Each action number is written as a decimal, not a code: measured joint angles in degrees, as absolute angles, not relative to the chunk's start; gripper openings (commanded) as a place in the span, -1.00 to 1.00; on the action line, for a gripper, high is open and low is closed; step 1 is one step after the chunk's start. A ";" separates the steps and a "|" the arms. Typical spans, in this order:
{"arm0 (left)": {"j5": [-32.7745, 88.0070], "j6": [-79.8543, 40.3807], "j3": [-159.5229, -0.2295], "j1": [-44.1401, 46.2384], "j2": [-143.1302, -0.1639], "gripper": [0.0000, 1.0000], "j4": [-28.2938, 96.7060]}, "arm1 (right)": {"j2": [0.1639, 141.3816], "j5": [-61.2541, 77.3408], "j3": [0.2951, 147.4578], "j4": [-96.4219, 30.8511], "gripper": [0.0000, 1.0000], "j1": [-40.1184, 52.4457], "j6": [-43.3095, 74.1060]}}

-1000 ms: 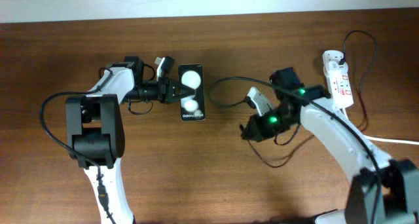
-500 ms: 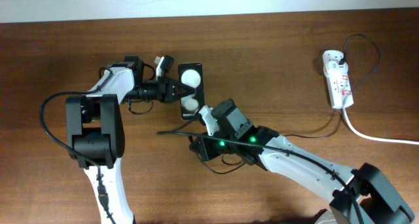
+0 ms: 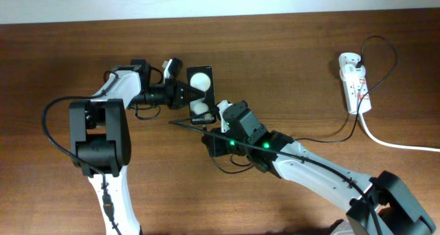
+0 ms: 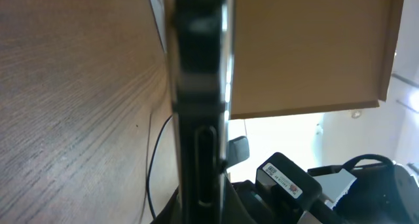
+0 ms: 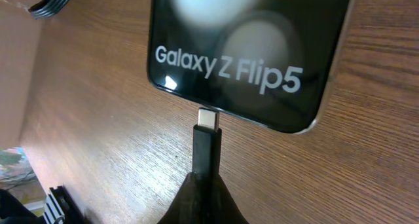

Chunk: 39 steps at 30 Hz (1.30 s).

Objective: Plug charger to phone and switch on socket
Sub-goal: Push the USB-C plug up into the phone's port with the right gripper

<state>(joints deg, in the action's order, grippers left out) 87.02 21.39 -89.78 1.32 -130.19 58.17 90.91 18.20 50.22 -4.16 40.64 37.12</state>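
The right gripper (image 5: 204, 188) has its fingers pinched tight on the plug (image 5: 207, 145), low on its black body. The plug's silver tip touches the port in the short edge of the phone (image 5: 249, 47). Some silver shows, so I think it is not all the way in.

The left gripper (image 3: 180, 94) looks clamped on the phone's long left edge (the left wrist view shows only the thin side of the phone, not the fingers). The phone is held in the air, face up, a bit left of the middle of the table (image 3: 289, 49) and closer to the far edge.

The plug is tiny, light and stiff, so its body is the right place to hold. The cable (image 3: 330, 137) is thin and floppy. Pushing on it would only make it bend. The phone is smooth and shiny and may slide, so a hold on its side helps. The port is small and easy to hurt, so I think the push should go straight in, not at a slant.

The cable runs off toward the socket (image 3: 355, 84), which lies near the far right corner, well apart from both grippers. Its red switches are too small to read.
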 measured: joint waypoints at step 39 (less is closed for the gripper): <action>89.62 16.01 -89.84 0.38 -130.19 -1.00 55.64 | 91.02 11.88 50.30 -0.56 -0.92 41.69 39.66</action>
